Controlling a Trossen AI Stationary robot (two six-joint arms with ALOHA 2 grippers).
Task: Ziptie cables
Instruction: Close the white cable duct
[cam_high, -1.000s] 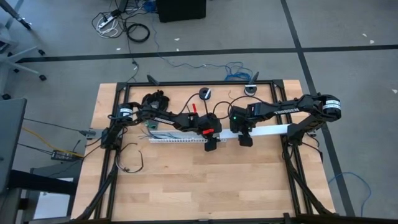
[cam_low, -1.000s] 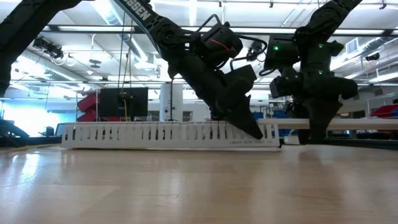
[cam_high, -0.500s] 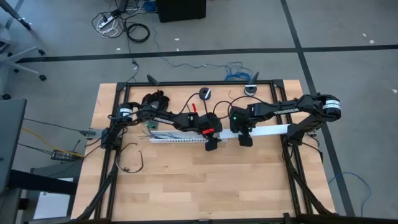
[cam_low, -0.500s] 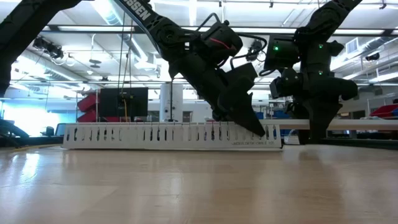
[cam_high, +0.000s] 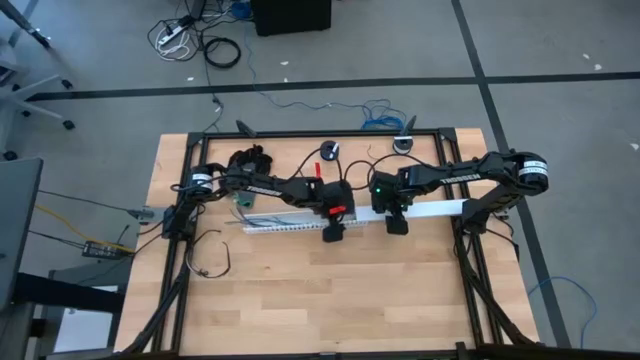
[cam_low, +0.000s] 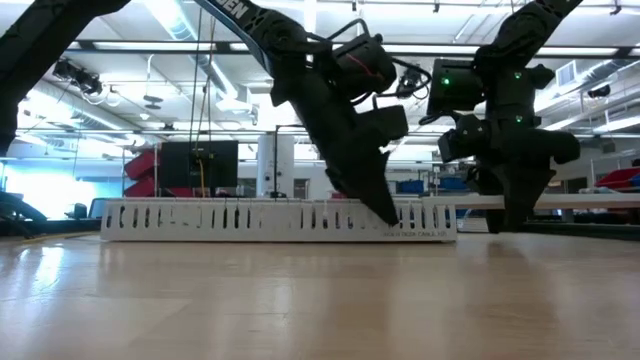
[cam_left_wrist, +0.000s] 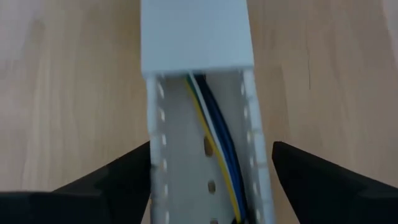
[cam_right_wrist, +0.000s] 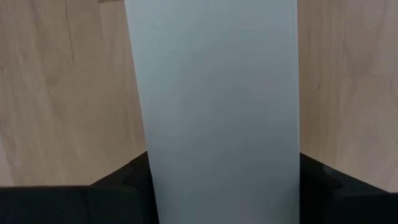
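- Table (cam_high: 300, 300): wooden top, bare boards on the near side of both grippers.
- White slotted duct (cam_low: 200, 218): lies flat across the table, passing between the fingers of both grippers; one stretch is open-topped, the rest carries a white lid (cam_right_wrist: 214, 93).
- Right gripper (cam_high: 396, 226): straddles the lidded stretch; in its wrist view the fingers sit tight against the lid's two sides, so it looks clamped on it, holding the duct steady.
- Left gripper (cam_high: 332, 232): straddles the open stretch, just short of the lid's edge. Fingers (cam_left_wrist: 323, 177) stand wide, visible gaps to both duct walls, nothing held.
- Cables (cam_left_wrist: 214, 134): thin wires, dark blue, yellow, white, a green one, lying inside the open channel between the left fingers and running on under the lid.
- Progress, my read: wires are routed into the duct and the lid is partly on. No ziptie visible anywhere, though the far duct end is too small to check in the high view. Fitting the lid over the open stretch looks not yet done; that is what's left.
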